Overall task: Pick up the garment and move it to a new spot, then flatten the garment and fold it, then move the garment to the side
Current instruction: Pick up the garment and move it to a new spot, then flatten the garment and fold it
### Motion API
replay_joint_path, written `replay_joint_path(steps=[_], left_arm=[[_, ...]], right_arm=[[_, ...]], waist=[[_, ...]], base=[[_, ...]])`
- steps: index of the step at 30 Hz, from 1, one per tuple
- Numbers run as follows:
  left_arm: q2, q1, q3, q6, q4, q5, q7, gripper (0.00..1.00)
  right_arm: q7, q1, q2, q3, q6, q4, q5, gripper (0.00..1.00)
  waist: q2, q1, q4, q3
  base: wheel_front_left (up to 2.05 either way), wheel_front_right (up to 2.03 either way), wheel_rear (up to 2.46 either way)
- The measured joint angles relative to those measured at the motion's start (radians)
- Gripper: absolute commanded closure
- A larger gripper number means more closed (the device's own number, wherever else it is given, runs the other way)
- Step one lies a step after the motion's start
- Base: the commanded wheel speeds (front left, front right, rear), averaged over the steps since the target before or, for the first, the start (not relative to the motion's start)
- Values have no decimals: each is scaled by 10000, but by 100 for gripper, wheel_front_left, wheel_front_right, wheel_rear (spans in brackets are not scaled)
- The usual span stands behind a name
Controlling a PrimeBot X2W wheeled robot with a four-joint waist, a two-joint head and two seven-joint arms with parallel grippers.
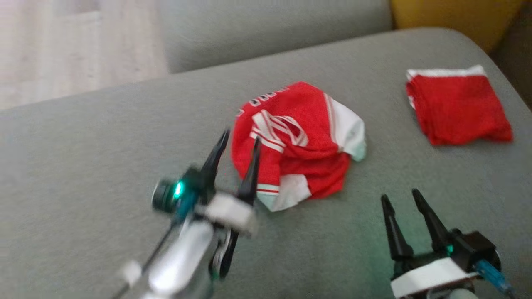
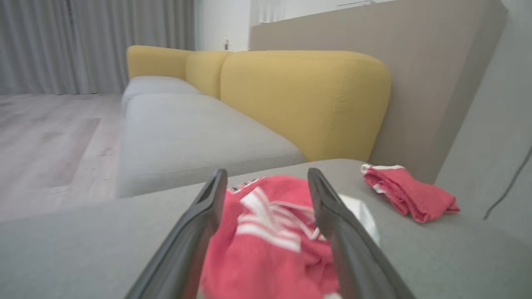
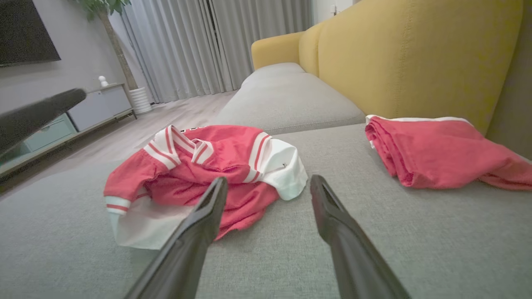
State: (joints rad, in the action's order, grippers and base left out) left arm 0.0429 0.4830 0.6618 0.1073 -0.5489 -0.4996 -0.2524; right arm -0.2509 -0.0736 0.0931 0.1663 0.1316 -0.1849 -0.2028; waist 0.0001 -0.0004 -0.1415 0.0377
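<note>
Garment (image 1: 295, 141) lies crumpled mid-way across the sofa (image 1: 104, 158); left hand (image 1: 242, 137), spread at its left edge, may pinch several layers; right hand (image 1: 400, 195) spread, apart

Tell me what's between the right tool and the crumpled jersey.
Just bare grey sofa cushion. The head view shows the open right tool apart from the red-and-white jersey, nothing lying in the gap.

From where I stand, the only writing is a row of dark letters (image 1: 269, 96) on a white band along the far edge of the crumpled red garment (image 1: 299, 141), too blurred to read.
</note>
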Motion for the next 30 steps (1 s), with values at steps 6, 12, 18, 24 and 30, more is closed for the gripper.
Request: replay_joint_path(steps=[6, 12, 18, 24, 30], left_arm=[[431, -2266, -1377, 788, 1404, 1149, 2, 0], [681, -4559, -2696, 972, 3087, 2011, 2, 0], [667, -6515, -3325, 938, 4437, 2742, 2, 0], [604, -7286, -3463, 606, 4629, 3269, 2, 0], [462, -7266, -3764, 497, 4533, 3515, 2, 0]], right_arm=[[0, -291, -184, -479, 0, -198, 23, 0], [0, -875, -324, -865, 0, -157, 203, 0], [0, -1475, -476, -1078, 0, 27, 299, 0], [0, -1855, -487, -972, 0, 13, 372, 0], [0, -1848, -487, -901, 0, -10, 370, 0]], waist=[[0, 0, 822, -698], [0, 1, 1691, -1381], [0, 1, 2250, -1878], [0, 3, 2412, -2061], [0, 4, 2331, -2029]], base=[[0, 0, 0], [0, 0, 0], [0, 0, 0], [0, 0, 0], [0, 0, 0]])
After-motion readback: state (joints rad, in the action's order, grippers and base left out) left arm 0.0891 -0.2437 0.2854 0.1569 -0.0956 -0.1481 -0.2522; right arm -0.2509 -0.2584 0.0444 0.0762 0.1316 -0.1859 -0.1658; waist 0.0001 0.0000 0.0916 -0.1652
